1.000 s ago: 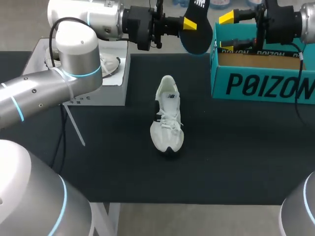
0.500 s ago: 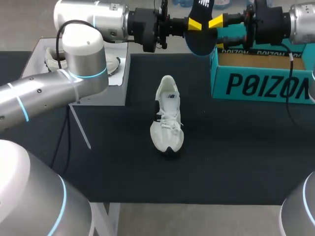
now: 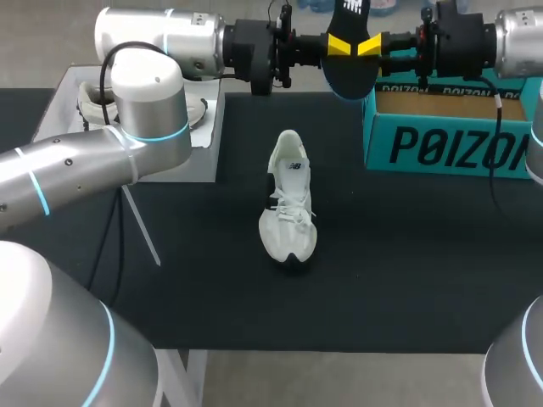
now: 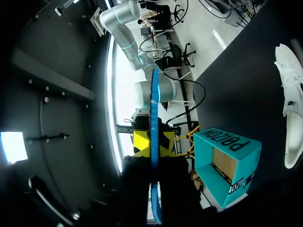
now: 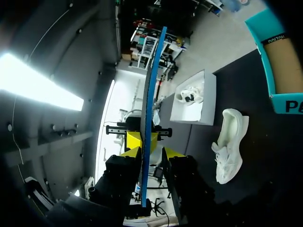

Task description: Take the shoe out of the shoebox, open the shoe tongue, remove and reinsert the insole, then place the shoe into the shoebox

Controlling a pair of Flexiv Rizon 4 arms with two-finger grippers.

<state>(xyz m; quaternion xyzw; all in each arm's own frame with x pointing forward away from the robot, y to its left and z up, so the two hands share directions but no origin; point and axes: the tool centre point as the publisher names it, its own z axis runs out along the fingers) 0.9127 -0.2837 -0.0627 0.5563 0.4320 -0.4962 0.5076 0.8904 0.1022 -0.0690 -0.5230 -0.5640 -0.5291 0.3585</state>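
Note:
A dark insole [image 3: 344,64] with a blue edge [image 5: 152,85] hangs in the air above the table's back edge, between my two grippers. My left gripper [image 3: 338,42] is shut on it [image 4: 154,150]. My right gripper [image 3: 371,44] meets it from the opposite side; the insole stands between its fingers [image 5: 152,152], one tip against it and the other a little apart, so it is open. The white shoe [image 3: 288,203] lies on the black table, toe toward the front. The teal shoebox [image 3: 450,148] stands open at the back right, beneath my right arm.
An open white-grey box [image 3: 170,161] at the back left holds a second white shoe [image 3: 144,106], under my left arm. The black table top [image 3: 407,280] stretches around the shoe to the front edge.
My right gripper came in from above the box to the insole and narrowed its fingers around it. My left gripper shifted slightly right with the insole. The shoe stayed put.

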